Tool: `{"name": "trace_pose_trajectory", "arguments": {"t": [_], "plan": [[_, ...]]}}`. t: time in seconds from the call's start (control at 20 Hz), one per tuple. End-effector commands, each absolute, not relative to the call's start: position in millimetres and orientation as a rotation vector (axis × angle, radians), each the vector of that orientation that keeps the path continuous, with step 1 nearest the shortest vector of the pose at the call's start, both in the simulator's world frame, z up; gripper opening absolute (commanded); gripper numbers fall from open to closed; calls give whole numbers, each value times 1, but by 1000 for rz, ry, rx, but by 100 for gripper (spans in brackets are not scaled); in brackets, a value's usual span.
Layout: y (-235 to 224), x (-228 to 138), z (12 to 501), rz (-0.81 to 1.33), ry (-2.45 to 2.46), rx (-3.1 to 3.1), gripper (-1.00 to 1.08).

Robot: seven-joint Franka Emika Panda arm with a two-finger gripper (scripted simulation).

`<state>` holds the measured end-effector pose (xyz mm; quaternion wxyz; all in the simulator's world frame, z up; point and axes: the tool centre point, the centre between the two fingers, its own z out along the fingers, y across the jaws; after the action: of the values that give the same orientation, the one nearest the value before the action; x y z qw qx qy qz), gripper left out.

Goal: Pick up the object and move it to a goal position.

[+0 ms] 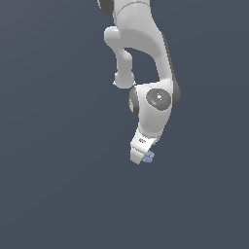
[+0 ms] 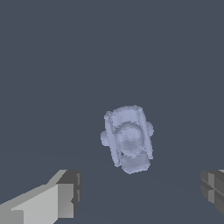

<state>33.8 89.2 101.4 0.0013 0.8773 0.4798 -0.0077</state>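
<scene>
Just below the middle of the exterior view, the white gripper (image 1: 141, 156) points down with the pale lavender-blue lumpy object (image 1: 149, 156) at its tip. In the wrist view its fingers (image 2: 65, 199) stand wide apart, nothing between them, and the object (image 2: 128, 138) lies beyond them on the flat grey ground (image 2: 52, 65).

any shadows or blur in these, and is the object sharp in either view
Exterior view: flat, even lighting, no cast shadows, the object just a tiny coarse lavender speck by the pincer. Wrist view: the object is larger, bumps readable, though blocky-edged; one fingertip is partly cropped at the frame edge.
</scene>
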Motion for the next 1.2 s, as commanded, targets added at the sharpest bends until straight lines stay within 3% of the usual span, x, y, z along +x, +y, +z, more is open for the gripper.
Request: {"name": "trace_pose_trajectory", "arguments": {"t": [0.0,0.85,1.15], "plan": [[94,36,98,-17,1596,2703,100],[106,42,89,-1,1799,2576,100],[107,41,65,-1,1803,2573,100]]}}
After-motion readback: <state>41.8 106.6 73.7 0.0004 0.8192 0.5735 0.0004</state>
